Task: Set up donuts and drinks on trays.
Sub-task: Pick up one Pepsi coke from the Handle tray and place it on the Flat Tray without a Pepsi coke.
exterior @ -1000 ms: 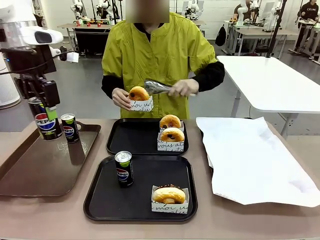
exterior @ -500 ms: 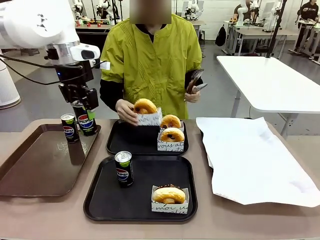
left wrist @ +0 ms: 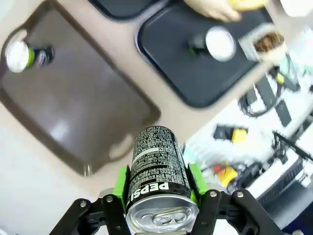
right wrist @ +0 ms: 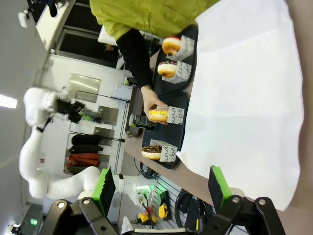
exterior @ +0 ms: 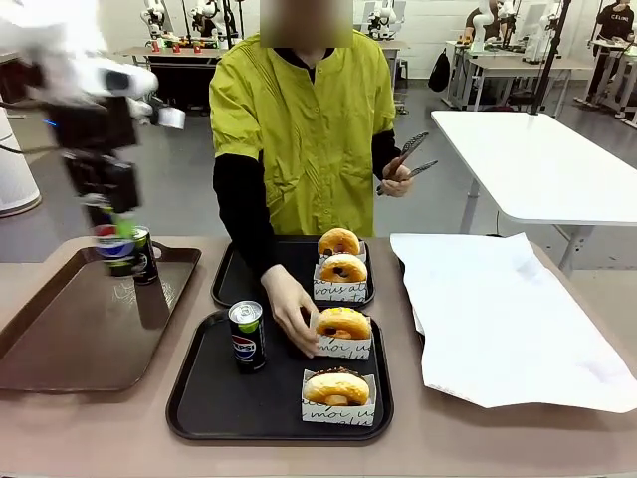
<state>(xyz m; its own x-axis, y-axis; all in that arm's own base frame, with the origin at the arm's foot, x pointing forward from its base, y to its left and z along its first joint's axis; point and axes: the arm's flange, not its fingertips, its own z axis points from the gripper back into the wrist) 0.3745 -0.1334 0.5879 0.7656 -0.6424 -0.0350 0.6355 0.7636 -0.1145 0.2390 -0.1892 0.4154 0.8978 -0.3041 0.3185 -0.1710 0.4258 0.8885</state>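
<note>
Left gripper (left wrist: 159,200) was clamped on a Pepsi can (left wrist: 157,169), held in the air above the brown tray (exterior: 70,329); a second can (exterior: 144,254) stood on that tray's far end. Right gripper (right wrist: 161,191) had its fingers spread wide with nothing between them, off to the near side of the white paper (right wrist: 244,98). A third can (exterior: 246,336) stood on the near black tray (exterior: 199,398) with two donuts (exterior: 336,386); the person's hand (exterior: 289,314) was on the farther one (exterior: 343,324). Far black tray (exterior: 239,284) held two more donuts (exterior: 339,243). The person's other hand (exterior: 398,179) held tongs (exterior: 413,159).
</note>
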